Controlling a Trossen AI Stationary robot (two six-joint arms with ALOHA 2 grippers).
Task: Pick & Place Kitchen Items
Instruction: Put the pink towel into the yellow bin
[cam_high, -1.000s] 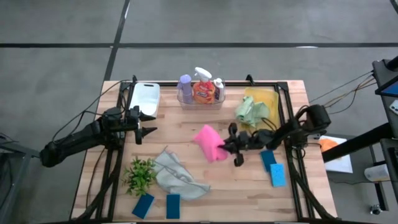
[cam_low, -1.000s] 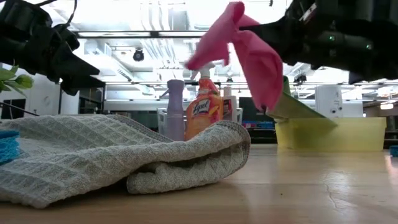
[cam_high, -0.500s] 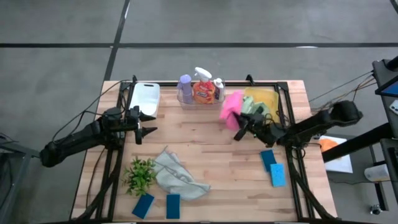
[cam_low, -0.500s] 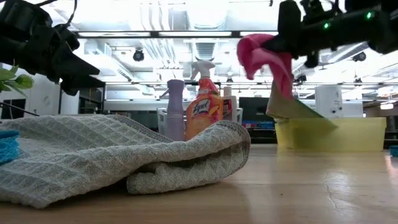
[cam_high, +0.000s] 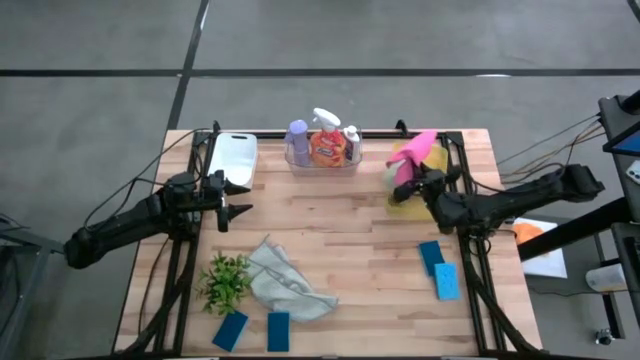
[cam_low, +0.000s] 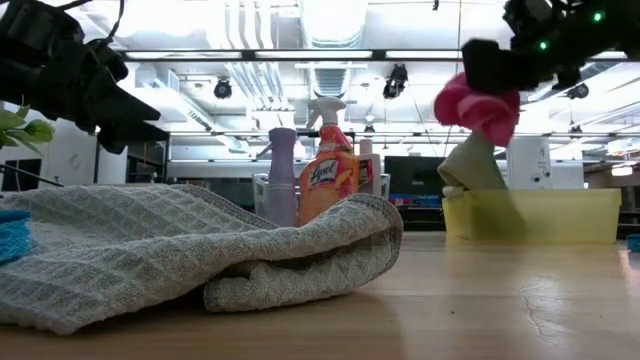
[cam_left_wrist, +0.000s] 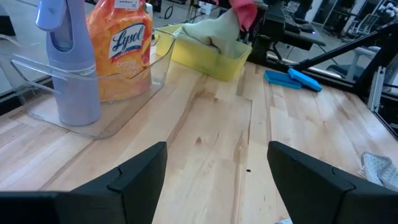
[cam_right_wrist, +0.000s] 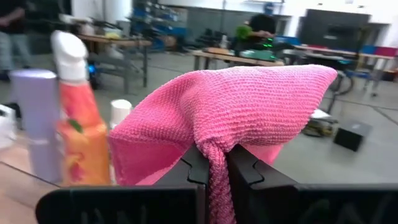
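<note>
While the right tool (cam_high: 408, 182) stayed clamped on the pink cloth (cam_high: 414, 153), it hovered over the yellow tray (cam_high: 434, 158) at the upper right of the high view, where the green cloth (cam_low: 474, 165) already lay. The left tool (cam_high: 240, 200), fingers apart and empty, waited left of centre above the bench (cam_high: 330, 240). In the clear tray (cam_high: 322, 166) at top centre stood the purple bottle (cam_high: 297, 140), spray bottle (cam_high: 326, 142) and white bottle (cam_high: 351, 140). The grey cloth (cam_high: 285, 284) lay lower left beside two sponges (cam_high: 254, 329); two more sponges (cam_high: 439, 268) lay lower right.
</note>
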